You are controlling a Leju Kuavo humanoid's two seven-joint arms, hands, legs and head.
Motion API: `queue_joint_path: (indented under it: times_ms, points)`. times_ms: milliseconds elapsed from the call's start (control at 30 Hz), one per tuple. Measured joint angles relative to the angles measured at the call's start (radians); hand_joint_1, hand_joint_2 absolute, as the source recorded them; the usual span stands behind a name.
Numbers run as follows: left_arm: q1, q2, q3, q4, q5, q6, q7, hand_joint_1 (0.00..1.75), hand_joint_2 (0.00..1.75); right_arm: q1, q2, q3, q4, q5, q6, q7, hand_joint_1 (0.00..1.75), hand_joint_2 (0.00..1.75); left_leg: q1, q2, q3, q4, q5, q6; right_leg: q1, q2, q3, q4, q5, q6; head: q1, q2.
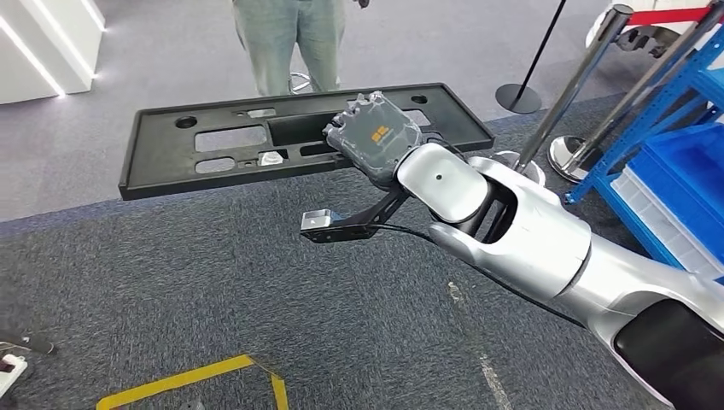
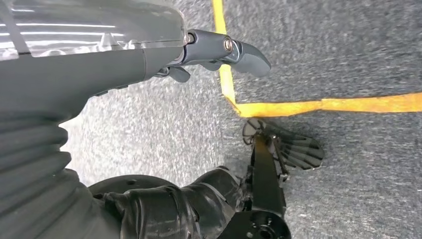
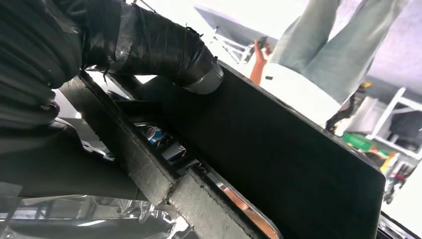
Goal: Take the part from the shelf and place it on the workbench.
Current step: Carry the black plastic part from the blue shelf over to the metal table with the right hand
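The part (image 1: pixel 213 141) is a long, flat black plastic panel with several cut-outs, carried level above the grey carpet. My right hand (image 1: pixel 376 137) grips it near its right half, with the back of the hand facing up and the fingers curled over the top of the panel. In the right wrist view the panel's dark face (image 3: pixel 278 149) runs across the picture, with the hand's thumb (image 3: pixel 164 47) pressed against it. My left hand (image 2: pixel 219 52) hangs by my side over the floor, fingers apart and holding nothing.
A person (image 1: pixel 290 43) stands just beyond the panel. A blue shelf with blue bins (image 1: pixel 674 171) stands at the right, with chrome barrier posts (image 1: pixel 580 81) and a round black base (image 1: pixel 518 98) in front of it. Yellow floor tape (image 1: pixel 196 376) lies near my feet.
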Motion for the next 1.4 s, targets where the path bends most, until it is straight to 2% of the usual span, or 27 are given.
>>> queue_joint_path:
  times_ms: [67,133,167,233,267,300,367,400,467,500,533,633,667,733,767,833,900,933,967,1000,1067,1133,1167,1200,1267,1333,1400]
  points:
    - [0.000,0.009,0.000,0.000,-0.002,-0.018,0.009,0.00,1.75,0.003,-0.008,0.000,-0.002,0.002,0.004,0.004,1.75,1.75,0.002,-0.029,-0.002,0.002,0.003,-0.006,-0.007,0.030,0.063,-0.134,0.069,-0.003,0.000,0.000]
    - [-0.001,0.018,0.000,0.001,-0.003,-0.033,0.014,0.00,1.75,0.004,-0.016,0.000,-0.005,0.004,0.006,0.007,1.75,1.75,0.005,-0.053,-0.010,0.003,0.009,-0.018,-0.012,0.071,0.108,-0.233,0.102,-0.005,-0.001,0.000]
    - [-0.002,0.022,0.000,0.001,-0.003,-0.036,0.016,0.00,1.75,0.004,-0.019,0.000,-0.007,0.005,0.006,0.007,1.75,1.75,0.007,-0.063,-0.015,0.000,0.014,-0.026,-0.010,0.081,0.113,-0.248,0.102,-0.006,-0.001,0.000]
    - [0.000,0.028,-0.001,0.002,-0.003,-0.038,0.017,0.00,1.75,0.007,-0.021,0.000,-0.008,0.005,0.006,0.007,1.75,1.75,0.010,-0.081,-0.022,-0.007,0.023,-0.040,-0.007,0.064,0.113,-0.251,0.106,-0.011,-0.001,0.000]
    - [0.002,0.031,-0.002,0.002,-0.003,-0.038,0.017,0.00,1.75,0.007,-0.021,0.000,-0.009,0.005,0.007,0.007,1.75,1.75,0.009,-0.071,-0.026,-0.005,0.021,-0.045,-0.008,0.052,0.114,-0.255,0.110,-0.017,-0.002,0.000]
    - [0.003,0.033,-0.003,0.003,-0.003,-0.038,0.017,0.00,1.75,0.007,-0.021,0.000,-0.011,0.005,0.007,0.007,1.75,1.75,0.005,-0.045,-0.035,0.012,0.008,-0.048,-0.009,0.040,0.115,-0.259,0.113,-0.023,-0.005,0.000]
    - [0.000,0.037,-0.006,0.003,-0.003,-0.036,0.017,0.00,1.75,0.006,-0.023,0.000,-0.014,0.006,0.007,0.007,1.75,1.75,-0.002,0.026,-0.078,0.110,-0.051,-0.051,-0.005,0.012,0.115,-0.264,0.118,-0.033,-0.010,0.000]
    - [-0.001,0.037,-0.008,0.003,-0.003,-0.035,0.017,0.00,1.75,0.007,-0.024,0.000,-0.015,0.006,0.007,0.007,1.75,1.75,-0.003,0.048,-0.106,0.180,-0.086,-0.050,0.000,-0.002,0.113,-0.263,0.118,-0.036,-0.013,0.000]
    - [-0.003,0.037,-0.010,0.003,-0.003,-0.034,0.016,0.00,1.75,0.010,-0.025,0.000,-0.016,0.007,0.009,0.007,1.75,1.75,-0.004,0.060,-0.139,0.274,-0.122,-0.046,0.008,-0.030,0.109,-0.262,0.118,-0.039,-0.013,0.000]
    - [-0.003,0.037,-0.012,0.003,-0.003,-0.034,0.016,0.00,1.75,0.011,-0.026,0.000,-0.016,0.007,0.009,0.007,1.75,1.75,-0.006,0.062,-0.131,0.272,-0.115,-0.042,0.012,-0.043,0.108,-0.262,0.118,-0.040,-0.013,0.000]
    - [-0.003,0.037,-0.013,0.003,-0.003,-0.034,0.016,0.00,1.75,0.012,-0.026,0.000,-0.016,0.007,0.010,0.007,1.75,1.75,-0.009,0.066,-0.102,0.230,-0.093,-0.036,0.015,-0.056,0.107,-0.261,0.118,-0.041,-0.013,0.000]
    - [-0.005,0.039,-0.015,0.003,-0.003,-0.034,0.016,0.00,1.75,0.011,-0.028,0.000,-0.016,0.008,0.010,0.008,1.75,1.75,-0.034,0.125,0.010,0.041,-0.035,-0.011,0.023,-0.093,0.107,-0.259,0.112,-0.042,-0.013,0.000]
    - [-0.007,0.040,-0.017,0.003,-0.003,-0.034,0.016,0.00,1.75,0.011,-0.030,0.000,-0.016,0.008,0.010,0.008,1.75,1.75,-0.042,0.138,0.025,0.011,-0.034,-0.005,0.026,-0.104,0.106,-0.258,0.111,-0.041,-0.012,0.000]
    - [-0.007,0.042,-0.021,0.003,-0.003,-0.034,0.016,0.00,1.75,0.012,-0.032,0.000,-0.016,0.009,0.010,0.008,1.75,1.75,-0.046,0.125,0.028,-0.004,-0.036,0.003,0.028,-0.129,0.106,-0.258,0.109,-0.037,-0.012,0.000]
    - [-0.006,0.043,-0.023,0.003,-0.003,-0.034,0.016,0.00,1.75,0.013,-0.033,0.000,-0.016,0.010,0.010,0.008,1.75,1.75,-0.043,0.113,0.029,-0.009,-0.033,0.006,0.027,-0.127,0.105,-0.254,0.104,-0.034,-0.011,0.000]
    - [-0.005,0.043,-0.024,0.003,-0.003,-0.034,0.017,0.00,1.75,0.012,-0.034,0.000,-0.016,0.012,0.010,0.007,1.75,1.75,-0.033,0.092,0.035,-0.022,-0.025,0.012,0.020,-0.078,0.083,-0.206,0.071,-0.025,-0.010,0.000]
    - [-0.007,0.042,-0.024,0.003,-0.002,-0.034,0.017,0.00,1.75,0.013,-0.039,0.000,-0.016,0.013,0.010,0.007,1.75,1.75,-0.027,0.070,0.036,-0.025,-0.021,0.016,0.012,-0.018,0.024,-0.086,0.017,-0.015,-0.008,0.000]
    - [-0.008,0.042,-0.024,0.003,-0.002,-0.034,0.017,0.00,1.75,0.016,-0.042,0.000,-0.016,0.013,0.010,0.007,1.75,1.75,-0.025,0.056,0.035,-0.024,-0.020,0.017,0.008,-0.008,-0.010,-0.023,-0.001,-0.011,-0.007,0.000]
    - [-0.009,0.042,-0.024,0.003,-0.002,-0.034,0.017,0.00,1.75,0.020,-0.044,0.000,-0.016,0.013,0.011,0.007,1.75,1.75,-0.023,0.040,0.034,-0.022,-0.021,0.016,0.004,-0.004,-0.033,0.015,-0.003,-0.008,-0.007,0.000]
    - [-0.010,0.042,-0.024,0.003,-0.002,-0.034,0.017,0.00,1.75,0.024,-0.045,0.000,-0.016,0.013,0.011,0.006,1.75,1.75,-0.021,0.024,0.034,-0.019,-0.022,0.015,-0.001,-0.003,-0.039,0.017,0.013,-0.004,-0.007,0.000]
    - [-0.009,0.042,-0.024,0.003,-0.002,-0.034,0.017,0.00,1.75,0.027,-0.047,0.000,-0.016,0.013,0.011,0.006,1.75,1.75,-0.015,-0.008,0.034,-0.010,-0.028,0.007,-0.013,0.017,-0.004,-0.083,0.087,0.003,-0.006,0.000]
    - [-0.009,0.043,-0.024,0.003,-0.002,-0.034,0.017,0.00,1.75,0.025,-0.049,0.000,-0.016,0.014,0.011,0.006,1.75,1.75,-0.010,-0.034,0.025,0.004,-0.035,-0.005,-0.024,0.065,0.043,-0.190,0.131,0.008,-0.007,0.000]
    - [-0.009,0.044,-0.024,0.003,-0.002,-0.034,0.017,0.00,1.75,0.025,-0.050,0.000,-0.016,0.014,0.011,0.006,1.75,1.75,-0.007,-0.046,0.017,0.009,-0.034,-0.013,-0.025,0.081,0.055,-0.216,0.133,0.008,-0.008,0.000]
    - [-0.009,0.044,-0.024,0.004,-0.001,-0.034,0.018,0.00,1.75,0.026,-0.050,0.000,-0.016,0.014,0.011,0.006,1.75,1.75,-0.004,-0.058,0.010,0.011,-0.032,-0.019,-0.023,0.083,0.059,-0.221,0.127,0.007,-0.008,0.000]
    - [-0.004,0.044,-0.024,0.004,-0.001,-0.034,0.018,0.00,1.75,0.027,-0.049,0.000,-0.016,0.014,0.011,0.005,1.75,1.75,0.002,-0.077,-0.001,0.011,-0.028,-0.032,-0.020,0.060,0.063,-0.229,0.128,-0.002,-0.006,0.000]
    - [0.000,0.043,-0.025,0.004,0.000,-0.035,0.019,0.00,1.75,0.025,-0.048,0.000,-0.017,0.014,0.011,0.006,1.75,1.75,-0.002,-0.036,-0.019,0.046,-0.051,-0.040,-0.020,0.034,0.069,-0.239,0.133,-0.015,-0.011,0.000]
    - [-0.003,0.042,-0.025,0.004,0.000,-0.036,0.019,0.00,1.75,0.023,-0.047,0.000,-0.018,0.014,0.011,0.006,1.75,1.75,-0.007,0.032,-0.068,0.156,-0.107,-0.044,-0.013,0.007,0.074,-0.245,0.135,-0.026,-0.020,0.000]
